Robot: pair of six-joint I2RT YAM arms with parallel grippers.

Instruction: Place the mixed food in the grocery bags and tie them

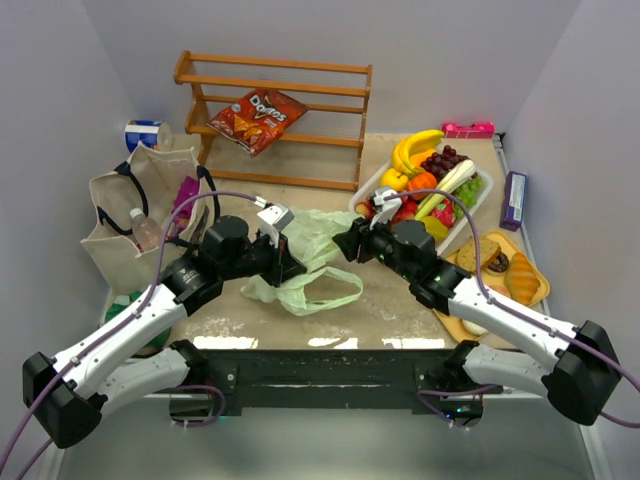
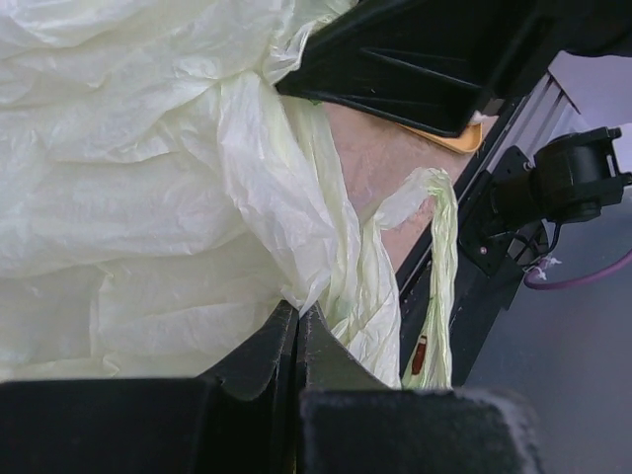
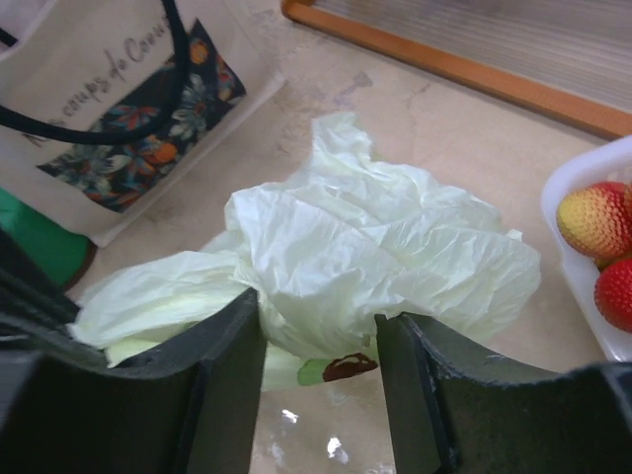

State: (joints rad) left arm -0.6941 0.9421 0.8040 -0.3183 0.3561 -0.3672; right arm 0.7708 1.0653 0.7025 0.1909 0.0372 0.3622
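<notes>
While the left gripper point(image 2: 298, 321) is pinched tight on a fold of the bag point(image 1: 312, 250) at its left edge, the right gripper point(image 3: 318, 316) stands half-wide, jaws astride the bag's right-hand crumple, film between them but not yet nipped. That bag lies mid-desk point(image 1: 395, 300) between both arms, its handle loop point(image 1: 320, 300) toward the near edge. Readable: "Doritos" on the packet point(image 1: 257, 118) on the shelf point(image 1: 280, 65); "coups de" on the tote point(image 1: 120, 235).

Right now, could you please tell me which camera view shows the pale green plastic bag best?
The top external view: it shows almost the whole pale green plastic bag, body and loop handle. The left wrist view gives only crumpled film and one handle; the right wrist view only a bunched part.
</notes>
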